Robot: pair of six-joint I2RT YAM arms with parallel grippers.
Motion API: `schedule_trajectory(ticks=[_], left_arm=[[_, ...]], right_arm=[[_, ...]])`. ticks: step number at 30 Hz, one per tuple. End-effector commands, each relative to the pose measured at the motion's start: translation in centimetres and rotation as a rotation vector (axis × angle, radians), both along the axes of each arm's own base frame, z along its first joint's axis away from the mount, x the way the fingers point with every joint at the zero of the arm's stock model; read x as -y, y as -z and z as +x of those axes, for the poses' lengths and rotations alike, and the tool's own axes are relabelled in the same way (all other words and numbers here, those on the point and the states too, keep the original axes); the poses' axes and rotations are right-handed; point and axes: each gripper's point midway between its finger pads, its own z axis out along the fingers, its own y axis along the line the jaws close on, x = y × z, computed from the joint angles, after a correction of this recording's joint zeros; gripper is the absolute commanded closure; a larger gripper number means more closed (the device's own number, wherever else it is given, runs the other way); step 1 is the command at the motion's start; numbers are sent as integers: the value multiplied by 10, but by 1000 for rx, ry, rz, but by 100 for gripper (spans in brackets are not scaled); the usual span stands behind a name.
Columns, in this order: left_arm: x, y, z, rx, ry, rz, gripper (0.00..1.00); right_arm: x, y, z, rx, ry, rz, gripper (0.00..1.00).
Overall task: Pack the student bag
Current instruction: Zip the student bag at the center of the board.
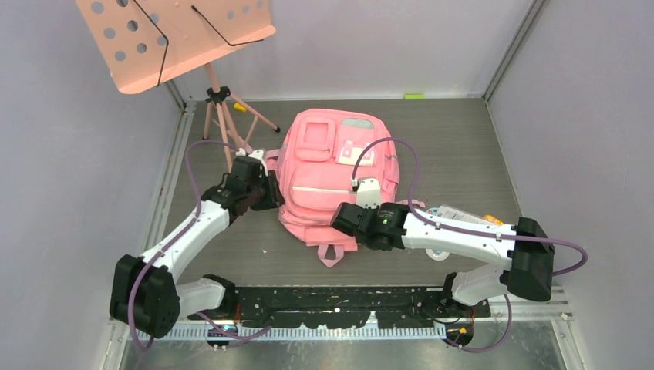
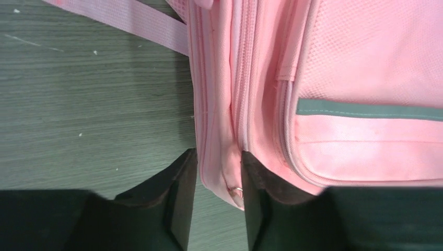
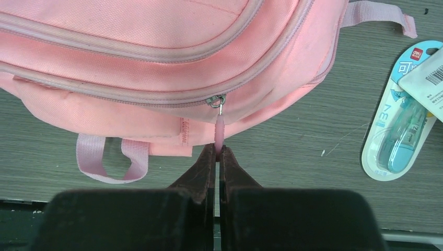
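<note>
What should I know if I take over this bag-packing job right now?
Left hand: jaws parted around the side seam of the student bag, no clear pinch.
Right hand: shut on the pink zipper pull.
Bag lies flat mid-table; blue stationery pack beside it, unpacked.
Done: pull grasped. To do: open the zip, load items, close.

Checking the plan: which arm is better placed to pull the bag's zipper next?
Right. The right gripper is shut on the zipper pull of the student bag; the left gripper only straddles the bag's side seam.
</note>
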Motion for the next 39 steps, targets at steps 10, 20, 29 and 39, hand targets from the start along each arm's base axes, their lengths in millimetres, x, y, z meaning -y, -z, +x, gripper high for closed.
schedule_trajectory(ticks=[10, 20, 29, 39], left_arm=[[-3, -17, -59, 26, -158, -266, 35], [28, 12, -78, -62, -168, -480, 34], [41, 36, -66, -59, -229, -553, 35], [28, 48, -49, 2, -370, -567, 45]], right_arm=[[-45, -21, 23, 75, -55, 152, 100], [-55, -21, 25, 70, -69, 171, 100], [-59, -23, 25, 70, -72, 192, 100], [-55, -23, 23, 70, -61, 197, 100]])
